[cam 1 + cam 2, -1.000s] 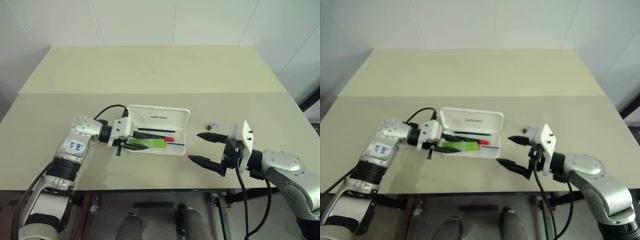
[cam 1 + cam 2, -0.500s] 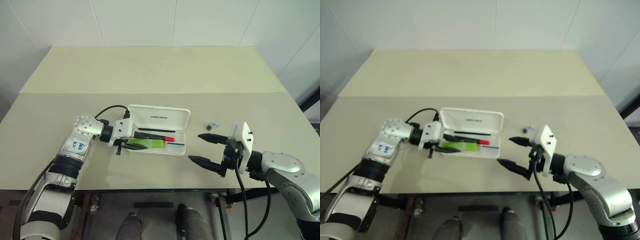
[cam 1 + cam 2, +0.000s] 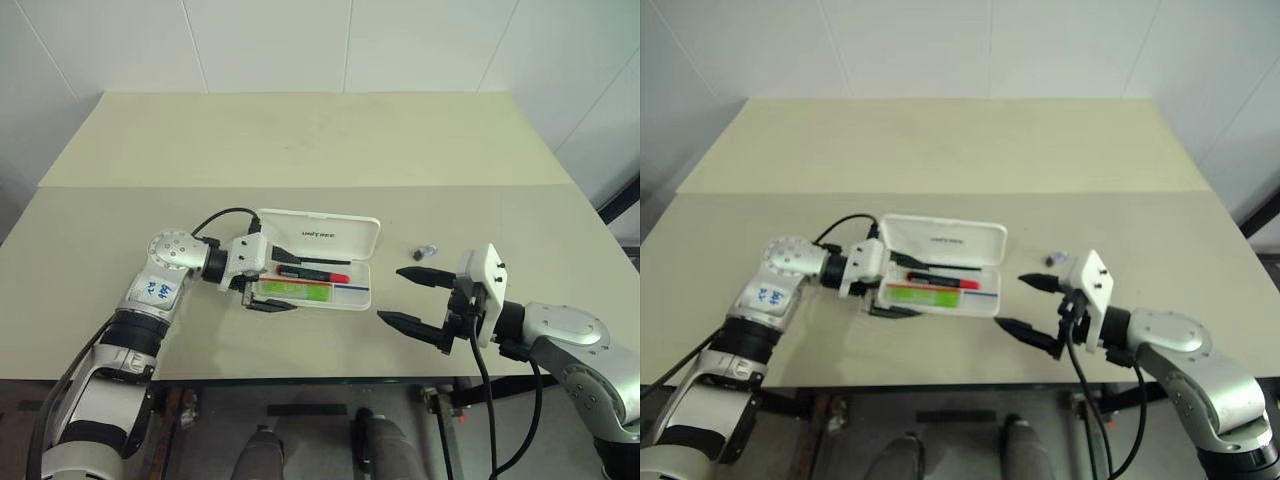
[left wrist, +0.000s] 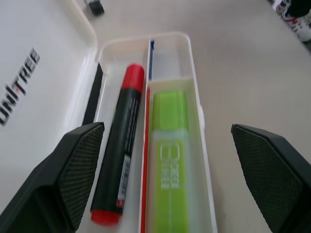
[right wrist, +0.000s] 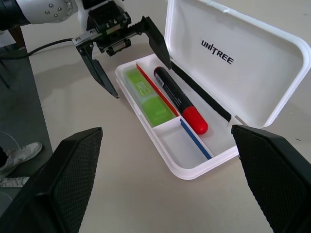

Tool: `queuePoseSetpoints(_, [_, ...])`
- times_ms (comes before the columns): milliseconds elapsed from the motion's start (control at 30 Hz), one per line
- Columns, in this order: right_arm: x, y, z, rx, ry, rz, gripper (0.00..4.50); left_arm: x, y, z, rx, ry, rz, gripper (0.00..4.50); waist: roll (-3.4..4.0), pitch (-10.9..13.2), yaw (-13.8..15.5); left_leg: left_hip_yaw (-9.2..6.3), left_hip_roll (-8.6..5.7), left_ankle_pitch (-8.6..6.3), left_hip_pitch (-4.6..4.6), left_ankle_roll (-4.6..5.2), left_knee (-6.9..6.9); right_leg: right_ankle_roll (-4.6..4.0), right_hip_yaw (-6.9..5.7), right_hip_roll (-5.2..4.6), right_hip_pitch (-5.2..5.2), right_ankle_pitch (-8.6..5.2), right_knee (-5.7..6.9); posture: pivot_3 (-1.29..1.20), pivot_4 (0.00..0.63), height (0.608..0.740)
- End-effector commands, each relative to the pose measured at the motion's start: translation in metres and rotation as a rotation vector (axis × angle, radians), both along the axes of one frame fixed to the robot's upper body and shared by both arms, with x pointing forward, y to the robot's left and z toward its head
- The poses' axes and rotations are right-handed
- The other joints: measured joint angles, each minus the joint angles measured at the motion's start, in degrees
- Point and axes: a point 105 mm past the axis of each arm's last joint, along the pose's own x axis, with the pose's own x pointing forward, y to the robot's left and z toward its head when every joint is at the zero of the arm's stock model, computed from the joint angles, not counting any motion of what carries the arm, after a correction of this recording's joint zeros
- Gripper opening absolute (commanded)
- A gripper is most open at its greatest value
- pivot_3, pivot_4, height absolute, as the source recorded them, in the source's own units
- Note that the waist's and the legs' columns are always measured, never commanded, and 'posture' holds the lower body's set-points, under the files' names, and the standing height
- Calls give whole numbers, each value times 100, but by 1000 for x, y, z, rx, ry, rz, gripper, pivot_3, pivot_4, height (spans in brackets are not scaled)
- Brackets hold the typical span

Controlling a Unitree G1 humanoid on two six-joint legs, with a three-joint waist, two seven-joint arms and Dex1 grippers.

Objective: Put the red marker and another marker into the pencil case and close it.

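The case (image 3: 318,262) lies open at the table's (image 3: 300,140) centre, lid (image 5: 238,63) tilted back toward twelve o'clock, tray toward six. Both markers are in the tray: the red marker (image 5: 179,99) lies in the channel nearer the lid hinge, red cap pointing to three o'clock, and the green marker (image 4: 169,155) lies in the front compartment beside it, a thin red divider between the two. A blue line marks the small compartment at the tray's three o'clock end.

The left gripper (image 3: 275,277) sits at the case's nine o'clock end, jaws spread wide, one finger over the tray's back edge and one outside its front wall, holding nothing; the green marker lies free between them. The right gripper (image 3: 410,296) hovers at about four o'clock from the case, well apart from it, jaws wide and empty. A small dark object (image 3: 426,250) rests on the table near three o'clock of the lid.
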Motion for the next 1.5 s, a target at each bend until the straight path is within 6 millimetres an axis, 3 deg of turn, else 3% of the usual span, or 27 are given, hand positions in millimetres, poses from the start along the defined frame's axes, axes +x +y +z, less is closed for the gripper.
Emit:
queuePoseSetpoints(33, [-1, -3, 13, -2, -59, -6, 4500, -18, -11, 29, -108, -4, -85, 4467, 0, 0, -2, 0, 0, 0, -1, 0, 0, 0, 0, 0, 0, 0, 2, 0, 150, 740])
queuePoseSetpoints(267, [0, -7, 11, -20, -49, -19, 4500, -40, -22, 48, -227, 60, -142, 4467, 0, 0, -2, 0, 0, -1, 0, 1, 3, -1, 3, 1, 0, -1, -6, 0, 150, 740])
queuePoseSetpoints(567, [3, -12, 11, -38, -50, -31, 4500, -46, -34, 61, -320, 54, -122, 4467, -1, 0, -7, 0, 0, -9, -2, 16, 53, 1, 10, 4, 9, 0, 1, 0, 150, 740])
queuePoseSetpoints(700, [10, -21, 3, -91, -41, -77, 4500, -42, -39, 53, -341, 42, -67, 4467, -1, 0, 0, 0, 0, -9, 1, 16, 54, 2, 12, 6, 14, 1, 0, 0, 150, 740])
queuePoseSetpoints(867, [38, -49, -9, -207, -75, -222, 4500, -31, -47, 34, -349, 58, 51, 4467, -1, 1, -3, 2, 0, -11, -2, 19, 55, 4, 15, 7, 13, 2, -5, 0, 150, 740])
queuePoseSetpoints(1033, [51, -58, -7, -244, -106, -223, 4500, -34, -63, 28, -399, 75, 65, 4467, -1, 1, -9, 4, 0, -11, 1, 19, 53, 4, 20, 10, 12, 2, -1, 0, 150, 740])
queuePoseSetpoints(1233, [79, -71, -10, -374, -135, -180, 4500, -24, -87, 31, -498, 52, 157, 4467, -1, 1, -12, 24, -3, -11, 5, 19, 61, 23, 47, 13, 15, 15, -10, 0, 150, 740])
queuePoseSetpoints(1367, [107, -80, -3, -347, -149, -300, 4500, -23, -90, 35, -529, 25, 165, 4467, 0, 2, -21, 27, -3, -10, 6, 19, 58, 23, 53, 16, 13, 15, -9, 0, 150, 740])
queuePoseSetpoints(1500, [123, -69, -5, -209, -117, -403, 4500, -22, -86, 37, -542, 9, 189, 4467, 0, 2, -52, 61, -3, -11, 7, 19, 47, 27, 86, 19, 15, 18, -7, 0, 150, 740])
